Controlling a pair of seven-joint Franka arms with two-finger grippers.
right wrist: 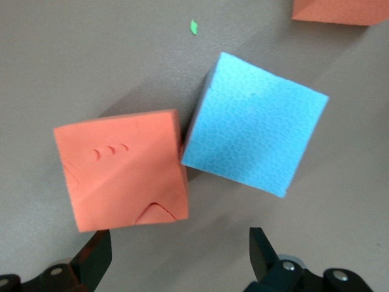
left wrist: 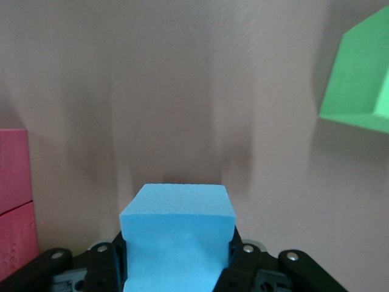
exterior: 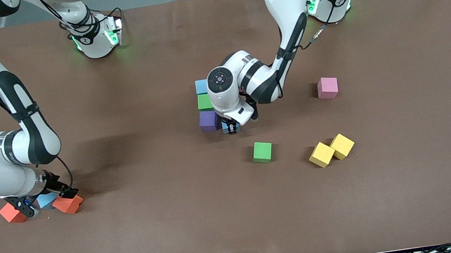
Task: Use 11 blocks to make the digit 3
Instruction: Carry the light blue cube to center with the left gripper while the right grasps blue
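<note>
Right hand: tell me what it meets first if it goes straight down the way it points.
Probably the orange cube under the open right hand, with the blue cube touching beside it; which one comes first is unclear.

table (exterior: 179,239): brown | on it: coloured cubes (exterior: 262,152), pink cube (exterior: 327,87)

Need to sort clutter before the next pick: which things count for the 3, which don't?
Job:
- blue, green, purple blocks in a column
- blue block in left hand
- loose green block
- two yellow blocks
- orange and blue blocks under right hand

Lying about:
- pink cube
</note>
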